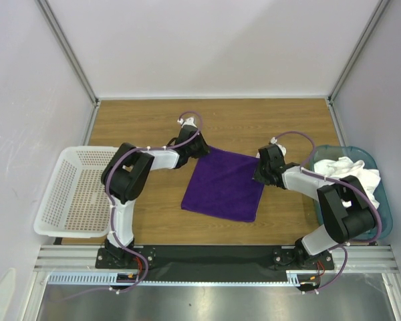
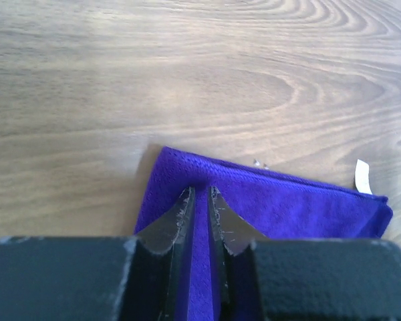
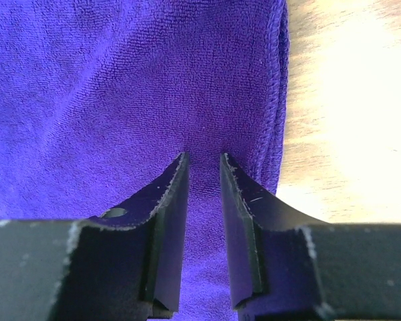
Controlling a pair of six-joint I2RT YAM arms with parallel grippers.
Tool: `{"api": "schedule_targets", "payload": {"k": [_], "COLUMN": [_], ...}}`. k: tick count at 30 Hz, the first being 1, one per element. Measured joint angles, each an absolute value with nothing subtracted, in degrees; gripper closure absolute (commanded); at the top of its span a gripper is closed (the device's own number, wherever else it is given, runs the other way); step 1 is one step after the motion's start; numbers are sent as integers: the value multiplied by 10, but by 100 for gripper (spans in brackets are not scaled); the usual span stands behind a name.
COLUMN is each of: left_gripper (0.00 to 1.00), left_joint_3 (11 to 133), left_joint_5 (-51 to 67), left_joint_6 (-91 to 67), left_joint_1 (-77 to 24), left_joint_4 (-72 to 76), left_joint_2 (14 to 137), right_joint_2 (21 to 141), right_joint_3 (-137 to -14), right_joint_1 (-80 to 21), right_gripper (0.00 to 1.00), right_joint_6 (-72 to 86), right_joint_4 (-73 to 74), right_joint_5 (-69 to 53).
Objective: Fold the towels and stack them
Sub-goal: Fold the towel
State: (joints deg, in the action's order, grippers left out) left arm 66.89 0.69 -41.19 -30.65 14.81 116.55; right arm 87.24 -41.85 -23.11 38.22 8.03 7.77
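A deep-purple towel [image 1: 224, 184] lies flat in the middle of the wooden table. My left gripper [image 1: 199, 148] is at its far left corner, shut on a ridge of the cloth. In the left wrist view the towel [image 2: 287, 200] puckers up between the narrow jaws of that gripper [image 2: 202, 190], and a small white tag [image 2: 363, 176] sticks out of the far edge. My right gripper [image 1: 259, 170] is at the far right corner. In the right wrist view its jaws [image 3: 204, 157] stand close together with purple cloth [image 3: 120, 87] filling the gap. A white towel [image 1: 347, 170] lies bunched in the teal bin.
The teal bin [image 1: 381, 200] stands at the right edge beside the right arm. A white perforated basket [image 1: 73, 194] sits at the left edge. Bare wood [image 1: 254, 120] runs behind the towel up to the back wall.
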Motion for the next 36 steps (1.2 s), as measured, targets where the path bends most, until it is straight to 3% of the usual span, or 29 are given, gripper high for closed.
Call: {"api": "schedule_targets", "payload": {"k": [14, 22, 30, 33, 36], "left_gripper": [83, 78, 62, 61, 62], "left_joint_3": [685, 683, 608, 566, 510], "left_joint_5": [18, 53, 30, 1, -31], "left_joint_6": [-434, -364, -280, -275, -275], "left_joint_1": [-284, -286, -308, -326, -354], "left_joint_4": [158, 166, 123, 110, 94], "left_joint_2": [1193, 1185, 978, 871, 785], "right_joint_2": [861, 843, 836, 846, 878], "right_joint_3": [-401, -408, -546, -592, -620], "right_joint_1": [-231, -232, -225, -210, -196], "right_gripper": [70, 61, 46, 41, 43], "right_joint_6": [401, 383, 317, 302, 295], "right_joint_4": [67, 100, 136, 127, 117], "right_joint_5": [87, 74, 55, 46, 43]}}
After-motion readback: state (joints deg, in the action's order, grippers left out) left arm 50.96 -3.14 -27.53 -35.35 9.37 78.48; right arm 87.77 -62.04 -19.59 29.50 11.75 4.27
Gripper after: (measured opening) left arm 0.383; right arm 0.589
